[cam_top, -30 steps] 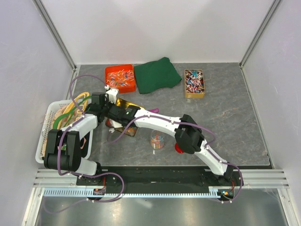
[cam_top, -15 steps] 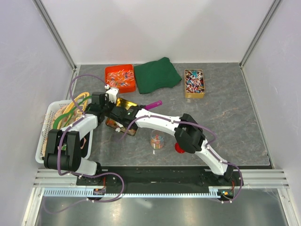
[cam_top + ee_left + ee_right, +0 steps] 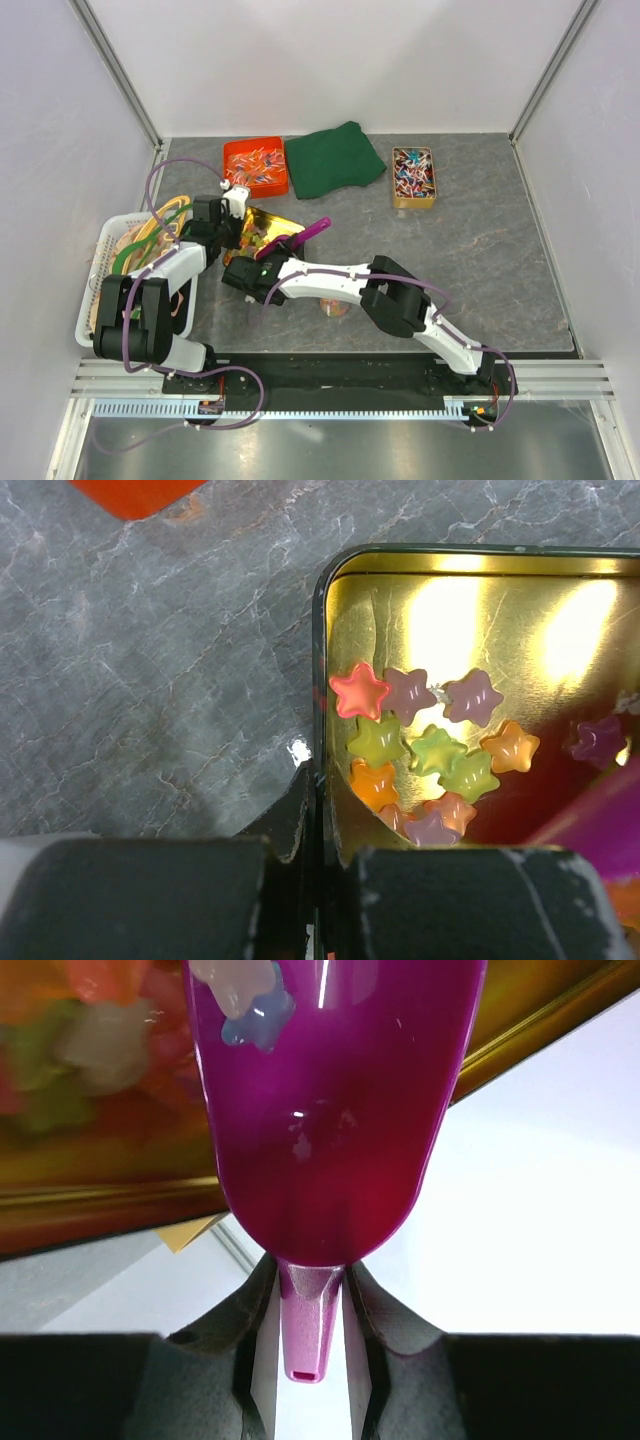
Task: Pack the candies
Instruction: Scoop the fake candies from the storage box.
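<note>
Left pincer (image 3: 322, 845): closed on the left wall of the gold tin (image 3: 480, 610), one finger outside and one inside. The tin stands on the worktop (image 3: 150, 680), near the left side.

The candies (image 3: 437, 750) are star-shaped pieces in pink, purple, green and orange. They lie flat in a loose cluster in the tin's corner, just beside the left pincer, and have no long axis.

Right pincer (image 3: 310, 1305): clamped on the handle of the purple scoop (image 3: 330, 1130).
- Wrist view: the scoop's long axis runs straight away from the fingers, bowl outward. Two pale star pieces show against its far end.
- Top view: the scoop lies diagonally, near-left to far-right, across the tin's right edge.
</note>
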You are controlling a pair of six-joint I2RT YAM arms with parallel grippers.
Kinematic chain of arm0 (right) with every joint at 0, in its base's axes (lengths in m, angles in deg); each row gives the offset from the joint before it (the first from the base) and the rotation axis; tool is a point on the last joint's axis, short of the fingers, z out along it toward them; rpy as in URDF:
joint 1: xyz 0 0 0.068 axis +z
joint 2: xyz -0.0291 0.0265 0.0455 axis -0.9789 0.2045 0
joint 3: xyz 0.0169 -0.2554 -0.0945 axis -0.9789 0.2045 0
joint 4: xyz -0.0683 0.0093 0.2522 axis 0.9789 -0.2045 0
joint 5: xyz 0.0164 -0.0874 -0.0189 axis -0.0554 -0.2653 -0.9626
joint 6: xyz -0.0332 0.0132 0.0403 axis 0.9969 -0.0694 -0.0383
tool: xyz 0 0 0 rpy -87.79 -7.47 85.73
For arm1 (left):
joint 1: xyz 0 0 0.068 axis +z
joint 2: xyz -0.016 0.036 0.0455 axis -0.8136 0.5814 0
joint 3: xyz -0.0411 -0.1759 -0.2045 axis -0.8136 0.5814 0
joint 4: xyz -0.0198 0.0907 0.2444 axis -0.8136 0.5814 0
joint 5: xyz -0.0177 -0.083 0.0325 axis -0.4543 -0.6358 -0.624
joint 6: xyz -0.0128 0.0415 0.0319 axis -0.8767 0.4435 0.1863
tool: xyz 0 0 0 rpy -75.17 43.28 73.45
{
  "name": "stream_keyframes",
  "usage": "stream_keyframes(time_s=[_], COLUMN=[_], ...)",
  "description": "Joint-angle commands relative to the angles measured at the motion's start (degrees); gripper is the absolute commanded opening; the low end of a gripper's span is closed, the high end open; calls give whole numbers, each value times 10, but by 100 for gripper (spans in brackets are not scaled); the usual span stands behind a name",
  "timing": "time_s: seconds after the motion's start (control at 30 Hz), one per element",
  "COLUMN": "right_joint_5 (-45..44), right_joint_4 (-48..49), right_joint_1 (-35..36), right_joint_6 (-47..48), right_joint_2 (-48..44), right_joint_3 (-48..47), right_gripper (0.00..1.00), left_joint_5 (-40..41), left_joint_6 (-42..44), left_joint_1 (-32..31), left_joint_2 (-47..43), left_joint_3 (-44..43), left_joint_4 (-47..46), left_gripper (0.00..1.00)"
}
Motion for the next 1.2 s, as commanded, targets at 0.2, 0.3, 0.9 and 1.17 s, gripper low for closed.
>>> stream_keyframes(time_s=[0.2,0.3,0.9,1.17], right_joint_5=[54,101,318,338], right_joint_4=[-119,-159,-112,-78], right_joint_1=[29,26,-17,-27], right_joint_6=[-48,-90,-222,-276], right_joint_2=[96,125,81,59], right_joint_3=[-99,-169,-190,-176], right_gripper=[0,0,0,0], left_joint_5=[-7,-7,-6,-6], left_joint_6=[-7,-9,-8,-8], left_joint_1=[4,3,6,6], left_joint_2=[-21,-21,-24,-20], left_joint_3=[-28,-30,-28,-28], left_joint_4=[-50,-49,-49,-50], left_gripper=[2,2,2,2])
